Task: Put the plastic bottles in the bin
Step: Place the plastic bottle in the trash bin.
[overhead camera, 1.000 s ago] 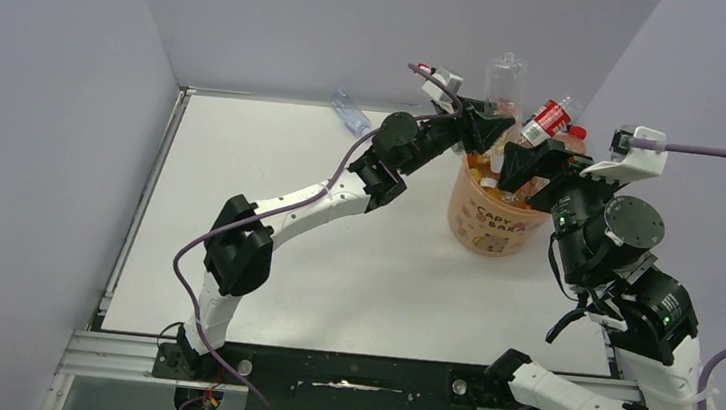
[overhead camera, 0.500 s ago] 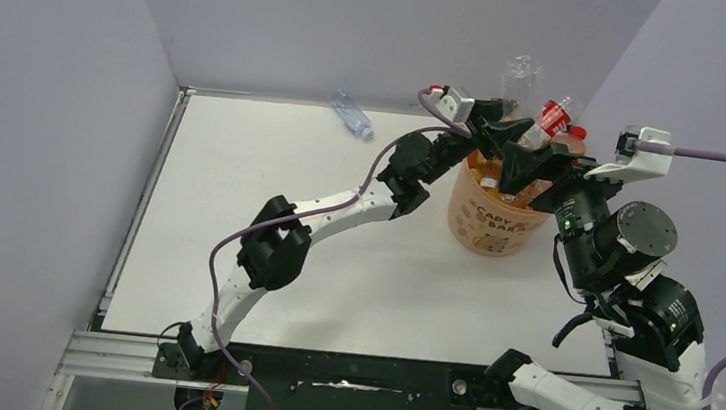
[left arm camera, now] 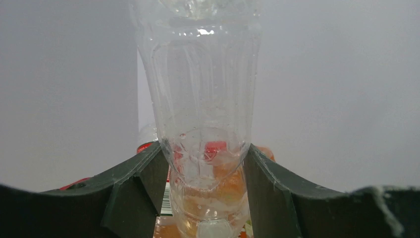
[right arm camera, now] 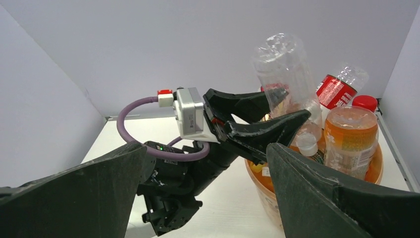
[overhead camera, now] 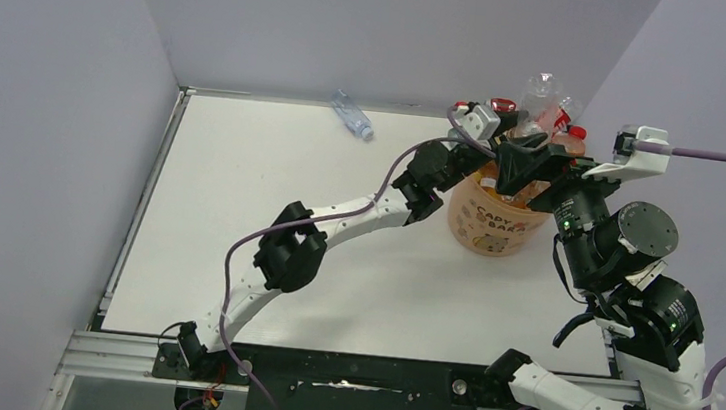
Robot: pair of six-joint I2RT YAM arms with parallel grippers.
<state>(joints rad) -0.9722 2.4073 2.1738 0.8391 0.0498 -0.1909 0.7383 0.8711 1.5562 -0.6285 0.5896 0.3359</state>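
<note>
1. The left pincer (left arm camera: 203, 148) is over the bin (overhead camera: 488, 222), which stands on the right part of the desk (overhead camera: 271, 176), towards the far side.
2. Between the fingers of the left pincer there is a clear bottle (left arm camera: 200, 74) with no label. It stands almost upright but upside down, with its white cap pointing down into the bin.
3. In the left wrist view both fingers lie against the sides of this bottle near its neck. The pincer is therefore about half open and has hold of the clear bottle.
4. The right pincer (right arm camera: 208, 147) is just beside the bin on its near right side. Its fingers are spread very wide and nothing is between them.
5. The bin is filled above its rim. An orange bottle (right arm camera: 349, 136) with a red cap stands upright in it on the right side.
6. Behind the orange bottle, a red-label bottle (right arm camera: 337, 89) leans out over the rim.
7. Low in the bin, beside the orange bottle, another white cap (right arm camera: 307, 144) shows. I cannot tell which bottle it belongs to.
8. One more bottle, the blue-label bottle (overhead camera: 353, 114), lies on its side on the desk at the far edge, next to the back wall and well apart from the bin.
</note>
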